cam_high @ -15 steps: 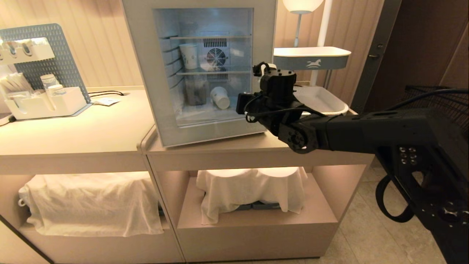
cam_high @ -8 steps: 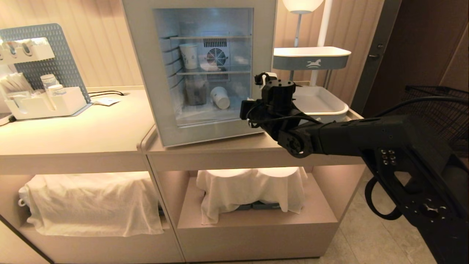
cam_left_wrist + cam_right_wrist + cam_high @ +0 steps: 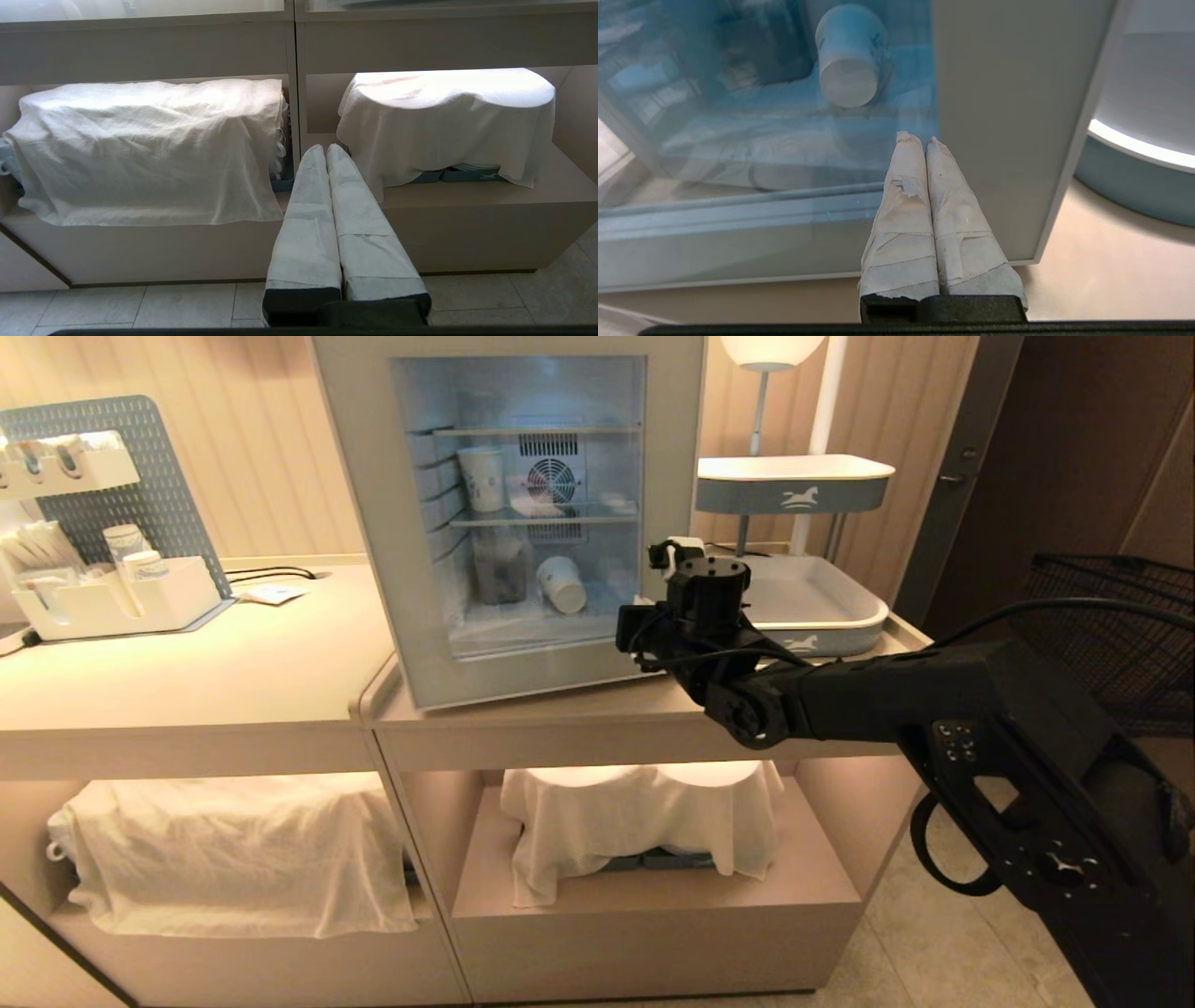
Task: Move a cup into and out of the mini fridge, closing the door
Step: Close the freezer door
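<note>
The cup [image 3: 850,56] lay tipped inside the mini fridge [image 3: 523,523], at eleven o'clock from the right pincer [image 3: 919,140]. Pressed together and empty, it had drawn back from the shut door [image 3: 1008,116]. Retrieval probably remained.

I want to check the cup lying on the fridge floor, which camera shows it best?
The right wrist view: the tipped cup fills it large behind the door glass, base toward the camera, beyond the shut right gripper. The head view shows it small. The left wrist view shows only cloth-covered shelves.
</note>
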Robot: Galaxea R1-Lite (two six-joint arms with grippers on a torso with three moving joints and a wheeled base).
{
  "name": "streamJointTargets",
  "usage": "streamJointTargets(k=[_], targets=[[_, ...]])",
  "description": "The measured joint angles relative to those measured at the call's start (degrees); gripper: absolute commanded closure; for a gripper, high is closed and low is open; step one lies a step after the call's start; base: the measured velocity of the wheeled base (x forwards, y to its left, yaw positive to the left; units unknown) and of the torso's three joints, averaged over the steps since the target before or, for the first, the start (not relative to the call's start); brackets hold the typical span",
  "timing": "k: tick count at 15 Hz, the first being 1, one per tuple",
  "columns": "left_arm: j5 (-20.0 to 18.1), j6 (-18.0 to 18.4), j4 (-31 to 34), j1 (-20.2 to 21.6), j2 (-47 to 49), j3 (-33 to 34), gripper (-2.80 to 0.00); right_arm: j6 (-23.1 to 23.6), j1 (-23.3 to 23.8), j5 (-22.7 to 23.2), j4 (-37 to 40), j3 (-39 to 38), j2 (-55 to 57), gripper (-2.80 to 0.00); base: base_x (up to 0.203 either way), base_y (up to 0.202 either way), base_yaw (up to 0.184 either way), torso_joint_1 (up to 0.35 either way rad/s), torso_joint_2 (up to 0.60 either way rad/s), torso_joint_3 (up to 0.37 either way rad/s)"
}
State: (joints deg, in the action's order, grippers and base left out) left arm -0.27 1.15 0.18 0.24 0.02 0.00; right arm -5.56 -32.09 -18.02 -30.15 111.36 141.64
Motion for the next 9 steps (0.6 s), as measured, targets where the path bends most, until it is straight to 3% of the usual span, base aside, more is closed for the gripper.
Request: streamJointTargets(k=[9], targets=[[0.02, -0.02, 0.0, 0.0, 0.0, 0.0, 0.0, 1.31, 3.28, -0.37, -0.48, -0.01, 3.5, 0.0, 0.0, 0.0, 0.0, 0.0, 0.0, 0.0]])
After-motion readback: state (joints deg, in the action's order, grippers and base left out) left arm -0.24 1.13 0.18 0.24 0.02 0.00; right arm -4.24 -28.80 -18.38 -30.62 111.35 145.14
